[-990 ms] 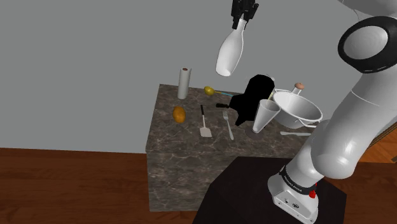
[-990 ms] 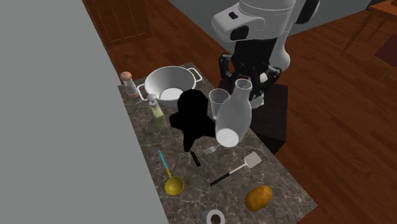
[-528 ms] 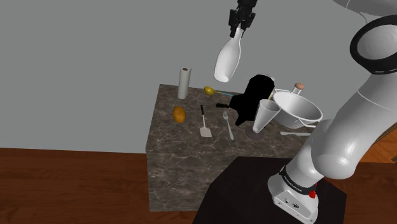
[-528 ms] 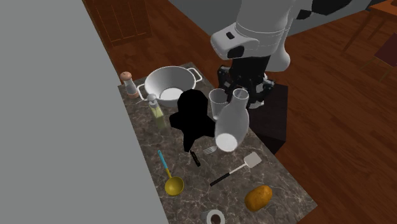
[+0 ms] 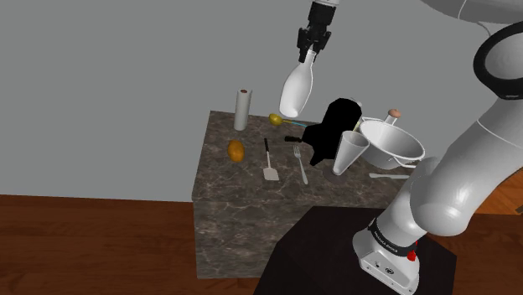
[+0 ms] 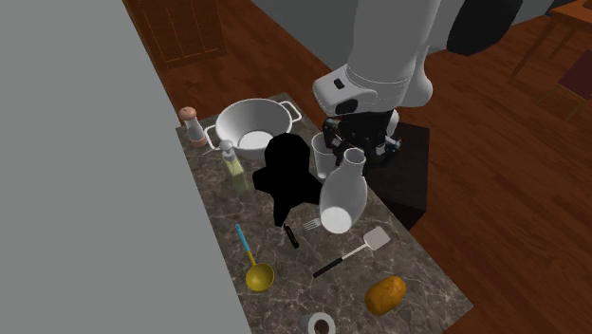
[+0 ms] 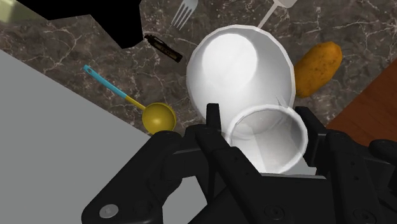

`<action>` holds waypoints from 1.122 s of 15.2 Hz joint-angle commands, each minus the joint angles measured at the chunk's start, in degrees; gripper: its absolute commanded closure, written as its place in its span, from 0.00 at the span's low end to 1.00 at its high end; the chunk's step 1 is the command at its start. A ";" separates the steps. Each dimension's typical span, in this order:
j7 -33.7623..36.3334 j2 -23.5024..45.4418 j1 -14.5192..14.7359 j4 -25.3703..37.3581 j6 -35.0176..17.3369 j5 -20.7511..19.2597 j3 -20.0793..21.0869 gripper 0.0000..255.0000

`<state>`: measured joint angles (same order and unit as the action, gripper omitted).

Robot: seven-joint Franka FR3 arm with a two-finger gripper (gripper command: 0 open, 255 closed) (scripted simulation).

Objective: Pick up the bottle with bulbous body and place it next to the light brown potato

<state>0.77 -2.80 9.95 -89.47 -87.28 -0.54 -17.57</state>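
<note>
My gripper (image 5: 310,49) is clamped on the narrow neck of the white bulbous bottle (image 5: 295,88), which hangs tilted high above the table (image 5: 220,138), well apart from the potato (image 5: 236,151); it looks smooth, rigid and bottom-heavy, so I judge this neck hold could swing or slip.

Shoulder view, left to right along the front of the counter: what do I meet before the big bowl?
potato → spatula → fork → white cup
</note>
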 commanded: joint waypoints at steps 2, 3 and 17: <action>0.12 -0.94 0.03 -3.49 -2.66 -0.27 0.06 1.00; 0.17 -1.17 0.04 -4.53 -3.48 -0.34 0.09 1.00; 0.51 -2.74 0.02 -17.11 -14.56 -0.83 0.14 1.00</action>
<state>1.29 -5.65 9.97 -105.86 -100.95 -1.41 -17.42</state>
